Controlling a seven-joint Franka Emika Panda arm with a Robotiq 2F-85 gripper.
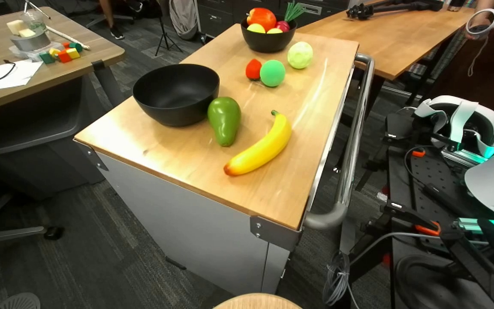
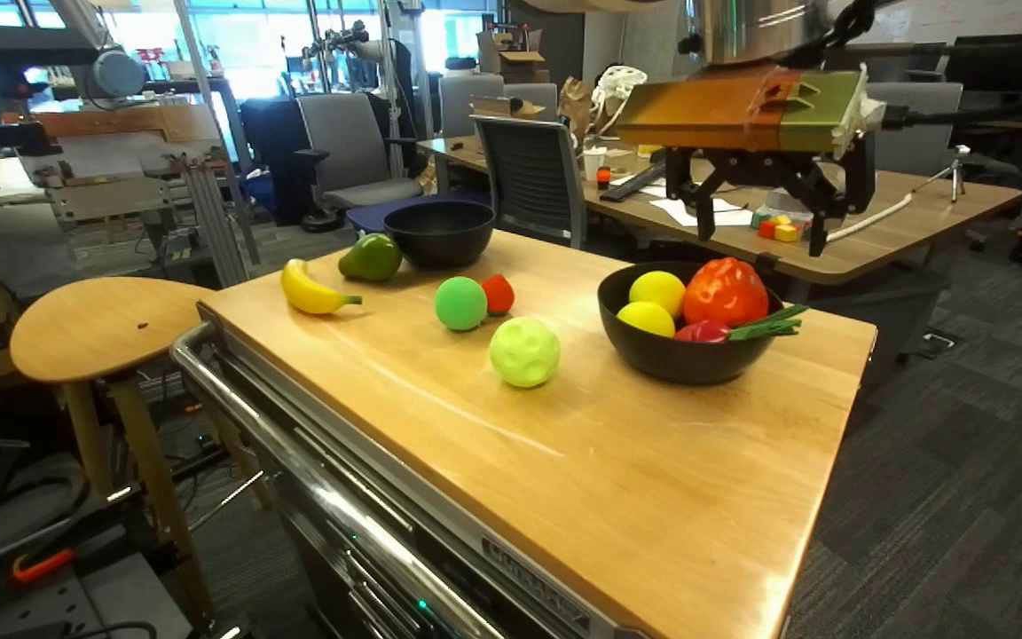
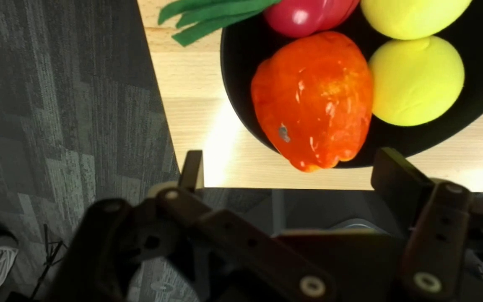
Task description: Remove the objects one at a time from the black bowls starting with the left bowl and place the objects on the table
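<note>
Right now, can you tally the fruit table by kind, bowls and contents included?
Bowls: 2
Banana: 1
Avocado: 1
Greenish balls: 2
Round yellow pieces: 2
Pepper: 1
Leafy vegetable: 1
Small red piece: 1
Total visible: 11

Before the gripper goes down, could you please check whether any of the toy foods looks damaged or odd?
Yes: the orange-red pepper in the filled black bowl shows a small grey patch in the wrist view. It stands out against the glossy colour around it, so it may be worn or chipped.
</note>
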